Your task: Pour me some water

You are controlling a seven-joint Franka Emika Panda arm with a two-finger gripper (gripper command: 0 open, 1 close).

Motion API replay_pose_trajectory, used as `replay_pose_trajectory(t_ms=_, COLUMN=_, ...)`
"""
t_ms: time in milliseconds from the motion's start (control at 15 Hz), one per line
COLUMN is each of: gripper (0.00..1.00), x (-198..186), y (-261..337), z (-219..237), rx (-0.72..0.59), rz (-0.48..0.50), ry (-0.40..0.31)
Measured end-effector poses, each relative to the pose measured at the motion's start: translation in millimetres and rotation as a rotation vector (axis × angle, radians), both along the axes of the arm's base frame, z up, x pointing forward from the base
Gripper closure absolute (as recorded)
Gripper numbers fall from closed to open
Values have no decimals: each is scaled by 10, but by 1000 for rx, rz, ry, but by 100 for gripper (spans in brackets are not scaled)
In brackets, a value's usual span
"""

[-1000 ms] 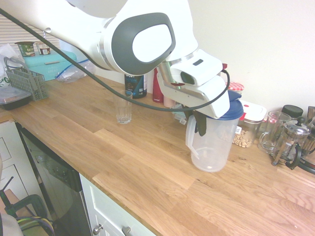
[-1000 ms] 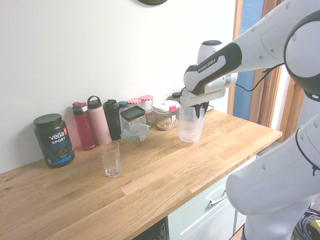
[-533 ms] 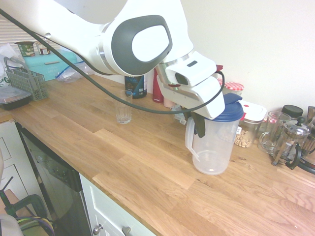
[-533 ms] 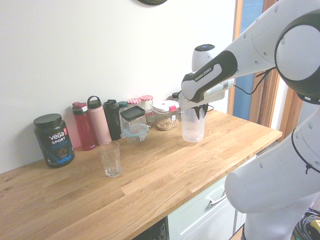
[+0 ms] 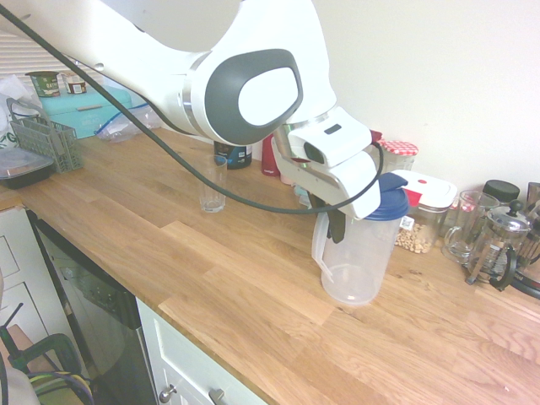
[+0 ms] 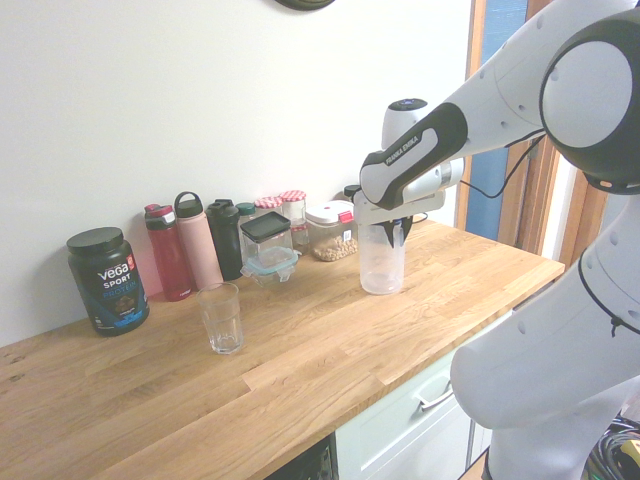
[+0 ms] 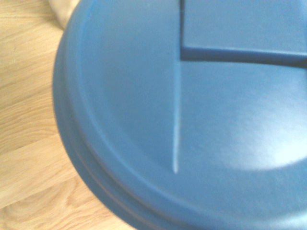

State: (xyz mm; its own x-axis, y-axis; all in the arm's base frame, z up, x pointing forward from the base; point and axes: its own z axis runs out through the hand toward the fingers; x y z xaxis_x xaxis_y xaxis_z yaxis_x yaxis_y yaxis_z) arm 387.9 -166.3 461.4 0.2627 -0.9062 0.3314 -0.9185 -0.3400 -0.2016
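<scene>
In the first exterior view, read from left to right, a wooden worktop [image 5: 253, 270] runs along a pale wall. At the far left sits a dark food tray [image 5: 25, 173] with a clear lid, just beside a grey basket [image 5: 52, 145]. Behind them, two small tubs [image 5: 59, 83] stand on a turquoise box [image 5: 83, 112], with a clear plastic bag [image 5: 126, 126] to its right.

Next comes an upright, clear drinking glass [image 5: 213, 190], standing well apart from the pitcher. Toward the wall are a black supplement tub [image 5: 233, 155] and a red bottle [image 5: 269, 157]; the second exterior view adds a pink bottle [image 6: 198, 245] and a black bottle [image 6: 226, 240].

Right of these, the claw [image 5: 329, 224] of the white arm points down, closed on the handle [image 5: 321, 246] of a tall translucent pitcher [image 5: 359, 257]. The pitcher leans slightly, its top toward the right, under a blue lid [image 5: 390, 202]. Whether its base touches the worktop cannot be told. Water cannot be made out with certainty through the cloudy plastic or in the glass. The wrist view is filled mostly by the blue lid.

Behind the pitcher is a white-lidded container [image 5: 419, 215] of what look like nuts or chickpeas. Farther right stand a clear glass mug [image 5: 466, 228] and a French press [image 5: 498, 243].
</scene>
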Motion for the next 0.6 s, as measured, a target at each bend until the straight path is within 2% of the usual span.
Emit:
replay_pose_trajectory(t_ms=267, gripper=0, x=-3, y=0, z=8, rx=-1, rz=0, ry=10)
replay_pose_trajectory(t_ms=400, gripper=0, x=-92, y=51, z=-14, rx=56, rz=43, ry=115)
replay_pose_trajectory(t_ms=600, gripper=0, x=-391, y=253, z=161, rx=168, rz=181, ry=268)
